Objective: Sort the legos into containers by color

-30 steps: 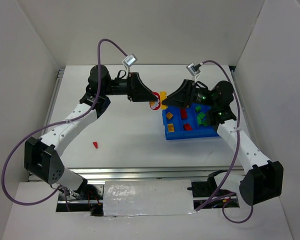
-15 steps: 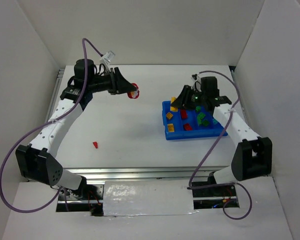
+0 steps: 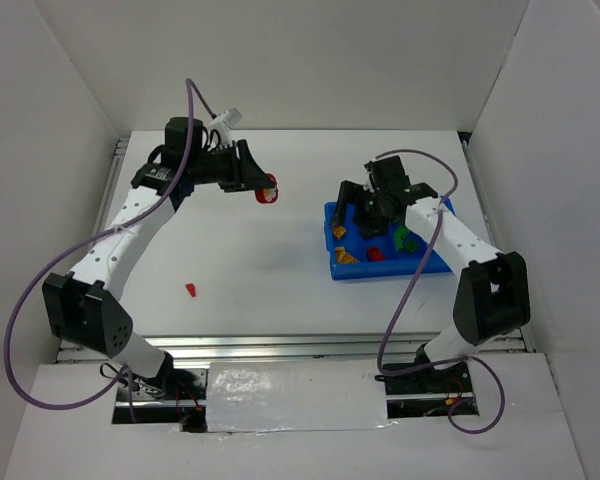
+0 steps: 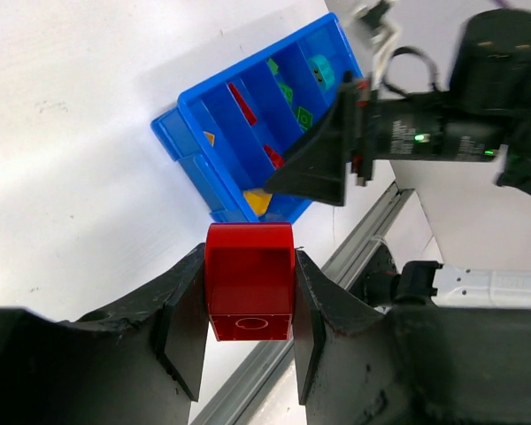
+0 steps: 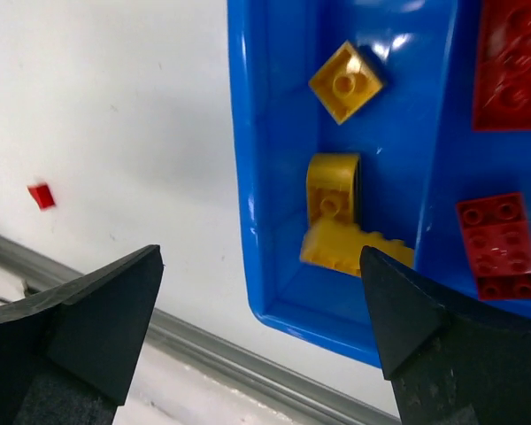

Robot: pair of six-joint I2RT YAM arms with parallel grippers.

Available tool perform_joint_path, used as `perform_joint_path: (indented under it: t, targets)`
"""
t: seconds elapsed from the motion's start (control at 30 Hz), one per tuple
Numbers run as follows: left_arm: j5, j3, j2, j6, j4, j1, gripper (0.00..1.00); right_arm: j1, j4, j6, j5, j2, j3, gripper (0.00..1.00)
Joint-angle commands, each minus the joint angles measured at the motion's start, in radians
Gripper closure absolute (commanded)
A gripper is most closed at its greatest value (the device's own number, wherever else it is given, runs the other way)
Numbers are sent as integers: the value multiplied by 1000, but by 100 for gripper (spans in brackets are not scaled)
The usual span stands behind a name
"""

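Observation:
My left gripper (image 3: 266, 189) is shut on a red lego (image 4: 250, 282) and holds it above the table, left of the blue tray (image 3: 382, 271). Over the tray's left containers my right gripper (image 5: 261, 257) stands open with nothing between its fingers. Below it, the leftmost compartment holds three yellow legos (image 5: 332, 197). Red legos (image 5: 498, 243) lie in the compartment beside it, and green legos (image 3: 402, 238) further right. A small red lego (image 3: 191, 289) lies alone on the table at the near left.
White walls close in the table on the left, back and right. A metal rail (image 3: 280, 345) runs along the near edge. In the left wrist view the right gripper (image 4: 323, 168) shows over the tray (image 4: 173, 133).
The two grippers have parted. My left arm has drawn back to the left with the red lego. My right gripper has carried a yellow lego over the tray and opened, and it now lies in the leftmost compartment.

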Motion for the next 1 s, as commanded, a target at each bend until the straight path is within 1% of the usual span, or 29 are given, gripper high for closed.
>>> perform_joint_path:
  t: [0.0, 0.07, 0.1, 0.17, 0.2, 0.23, 0.27, 0.3, 0.37, 0.4, 0.47, 0.5, 0.53, 0.57, 0.63, 0.67, 0.83, 0.87, 0.93, 0.97]
  targets:
    - [-47, 91, 49, 32, -22, -40, 100, -26, -42, -2, 109, -66, 100, 0]
    - [-60, 129, 82, 21, -12, -58, 100, -41, -60, 25, 142, -112, 100, 0]
    - [-72, 143, 121, 0, -5, -84, 100, -61, -68, 73, 168, -139, 92, 0]
    - [-74, 207, 177, -26, 19, -118, 100, -84, -64, 114, 241, -243, 69, 0]
    - [-75, 234, 244, -34, 21, -156, 100, -93, -62, 143, 261, -283, 49, 0]
    - [-78, 263, 276, -40, 24, -178, 100, -119, -68, 154, 280, -355, 43, 0]
    - [-83, 319, 307, -51, 27, -198, 100, -130, -76, 162, 321, -388, 41, 0]
    - [-90, 347, 370, -54, 27, -242, 100, -142, -111, 183, 350, -446, 44, 0]
    - [-97, 437, 433, -59, 24, -296, 100, -151, -143, 220, 428, -504, 54, 0]
    - [-100, 467, 497, -60, 18, -310, 100, -152, -165, 242, 453, -562, 55, 0]
    - [-94, 546, 557, -74, 21, -334, 100, -161, -218, 282, 476, -624, 49, 0]
    - [-92, 562, 609, -80, 27, -351, 100, -159, -226, 314, 473, -656, 28, 0]
    - [-92, 582, 634, -89, 36, -359, 100, -161, -240, 328, 470, -719, 12, 0]
    - [-75, 606, 657, -109, 65, -370, 100, -164, -238, 344, 462, -748, -15, 0]
    - [-63, 622, 717, -129, 96, -382, 100, -164, -240, 349, 438, -814, -40, 0]
    - [-52, 645, 755, -146, 122, -391, 98, -164, -243, 351, 429, -828, -54, 0]
    - [-70, 718, 838, -177, 156, -416, 76, -164, -303, 337, 395, -844, -48, 0]
    - [-73, 722, 852, -181, 160, -417, 66, -164, -307, 328, 392, -847, -48, 0]
    - [-66, 726, 861, -194, 183, -417, 57, -164, -339, 309, 408, -853, -28, 0]
    - [-70, 729, 869, -197, 183, -417, 47, -164, -350, 299, 416, -857, -22, 0]
